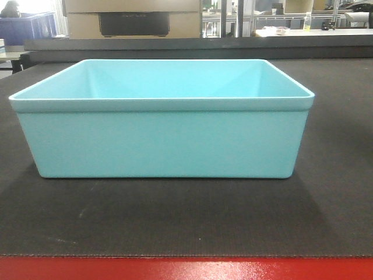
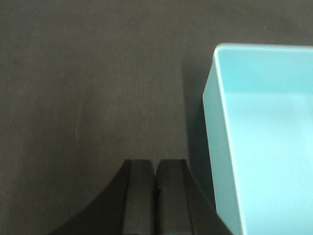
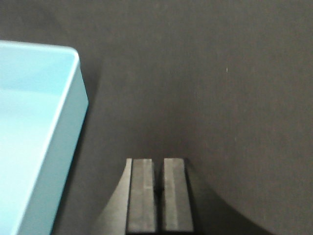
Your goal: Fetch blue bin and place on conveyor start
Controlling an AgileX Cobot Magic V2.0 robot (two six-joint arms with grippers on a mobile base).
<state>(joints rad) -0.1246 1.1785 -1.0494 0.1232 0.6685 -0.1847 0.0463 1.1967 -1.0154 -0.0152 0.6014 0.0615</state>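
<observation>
Your left hand (image 2: pixel 156 196) has its fingers pressed together on nothing, poised over the dark surface (image 2: pixel 88 88) just beside the blue bin (image 2: pixel 264 137). Your right hand (image 3: pixel 159 196) is likewise pinched together and bare, flanking the bin's other side. The bin sits upright on the conveyor start (image 1: pixel 175 216), behind its red front edge (image 1: pixel 186 269).

One low front view, two wrist views looking down.
Front camera faces the blue bin (image 1: pixel 160 137) across the belt's red edge; wrist cameras share its opposite corners.
</observation>
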